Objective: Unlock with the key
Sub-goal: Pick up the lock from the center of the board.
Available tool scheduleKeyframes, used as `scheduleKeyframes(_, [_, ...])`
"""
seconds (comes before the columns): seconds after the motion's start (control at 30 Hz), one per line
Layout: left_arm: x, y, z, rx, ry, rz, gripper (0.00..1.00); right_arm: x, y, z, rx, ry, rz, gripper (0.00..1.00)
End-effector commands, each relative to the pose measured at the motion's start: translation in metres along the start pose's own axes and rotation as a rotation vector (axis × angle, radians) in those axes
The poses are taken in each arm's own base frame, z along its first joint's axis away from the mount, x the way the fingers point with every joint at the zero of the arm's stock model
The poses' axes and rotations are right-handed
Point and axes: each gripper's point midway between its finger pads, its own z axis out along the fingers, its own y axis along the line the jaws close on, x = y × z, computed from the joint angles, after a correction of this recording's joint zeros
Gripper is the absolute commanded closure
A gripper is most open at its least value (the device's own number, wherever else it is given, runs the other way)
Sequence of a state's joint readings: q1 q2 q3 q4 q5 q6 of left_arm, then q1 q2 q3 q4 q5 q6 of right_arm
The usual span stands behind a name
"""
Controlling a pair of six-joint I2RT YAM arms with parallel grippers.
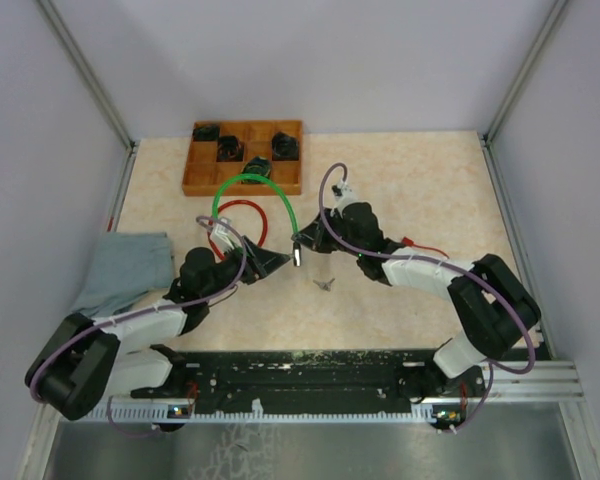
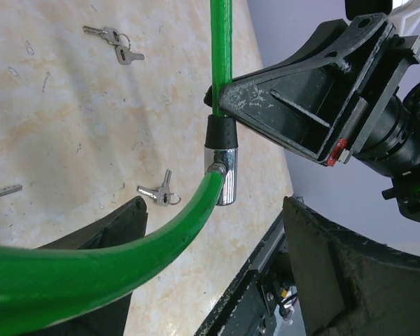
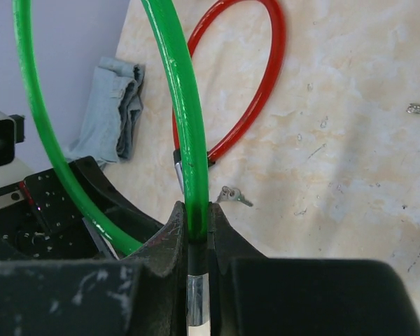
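Right tool (image 3: 197, 231) tight on green cable (image 3: 184, 119)

The green cable lock (image 1: 250, 180) stands as a tall arch above the surface (image 1: 410, 200). The right pincer (image 3: 196, 217) is closed on the cable just above the black collar (image 2: 222, 133), and the chrome lock head (image 2: 225, 178) hangs upright directly under its fingertips. The cable's other end is plugged into the side of this head and passes between the wide-apart fingers of the left pincer (image 2: 213, 245). A small bunch of keys (image 1: 324, 282) lies flat on the surface near the right pincer, apart from the lock.
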State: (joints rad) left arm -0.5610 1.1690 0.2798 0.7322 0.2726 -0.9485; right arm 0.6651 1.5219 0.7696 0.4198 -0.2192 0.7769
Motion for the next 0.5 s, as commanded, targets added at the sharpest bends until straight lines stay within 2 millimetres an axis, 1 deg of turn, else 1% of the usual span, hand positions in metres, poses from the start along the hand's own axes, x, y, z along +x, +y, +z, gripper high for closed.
scheduleKeyframes(0.0, [-0.003,-0.024,0.004,0.110,0.006,0.024,0.22,-0.029,0.069,0.000,-0.215,-0.057,-0.073,1.00])
scheduleKeyframes(0.1, [0.000,-0.025,0.005,0.129,0.015,0.014,0.27,-0.029,0.074,0.000,-0.230,-0.057,-0.071,1.00])
scheduleKeyframes(0.17, [-0.001,-0.023,0.002,0.125,-0.003,0.006,0.27,-0.032,0.075,-0.001,-0.230,-0.071,-0.061,1.00])
scheduleKeyframes(0.23, [-0.004,-0.019,-0.003,0.106,-0.037,0.001,0.24,-0.034,0.070,-0.002,-0.203,-0.092,-0.052,1.00])
scheduleKeyframes(0.33, [-0.009,-0.012,-0.011,0.059,-0.078,0.001,0.16,-0.037,0.057,-0.003,-0.143,-0.121,-0.057,1.00])
scheduleKeyframes(0.47, [-0.016,-0.014,-0.019,-0.004,-0.076,0.054,0.14,-0.038,0.046,-0.002,-0.083,-0.126,-0.101,1.00])
